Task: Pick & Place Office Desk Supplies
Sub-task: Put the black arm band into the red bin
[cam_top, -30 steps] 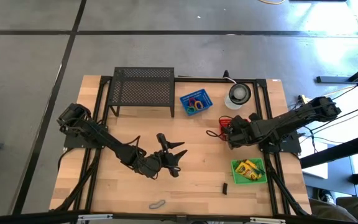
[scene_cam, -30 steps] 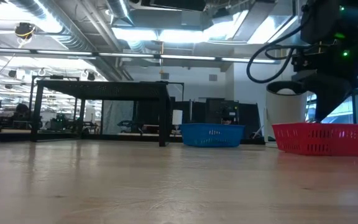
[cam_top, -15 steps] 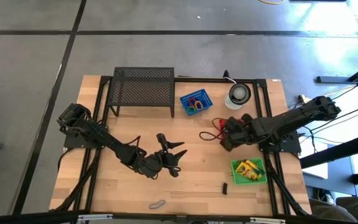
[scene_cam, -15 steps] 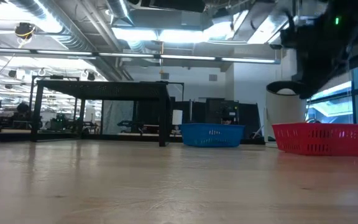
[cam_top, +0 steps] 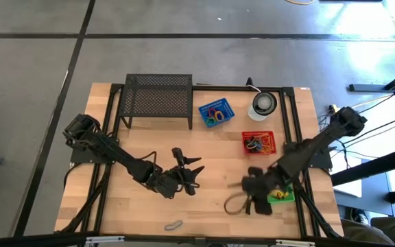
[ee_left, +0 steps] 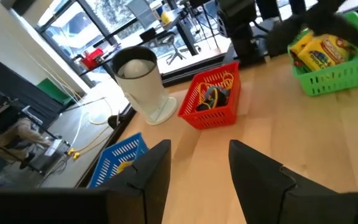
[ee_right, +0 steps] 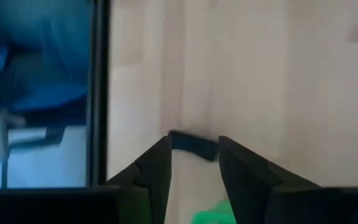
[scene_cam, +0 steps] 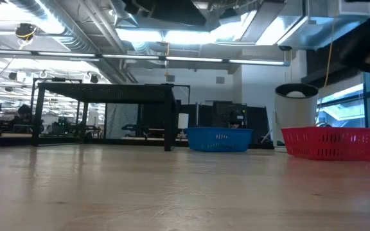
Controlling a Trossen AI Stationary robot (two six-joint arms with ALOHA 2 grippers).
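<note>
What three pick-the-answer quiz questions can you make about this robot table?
1. Where is the right gripper?
A. over the wire-mesh rack
B. low over the wood beside the green basket
C. inside the blue basket

2. What colour is the basket beside the white-and-dark disc?
A. red
B. purple
C. white

3. How do the left gripper's jaws stand?
A. shut on a crayon box
B. apart, holding nothing
C. shut on a clip

Answers:
1 B, the high view shows it next to the green basket.
2 A, the red basket sits just below the disc.
3 B, the left gripper shows a bare gap in the left wrist view.
</note>
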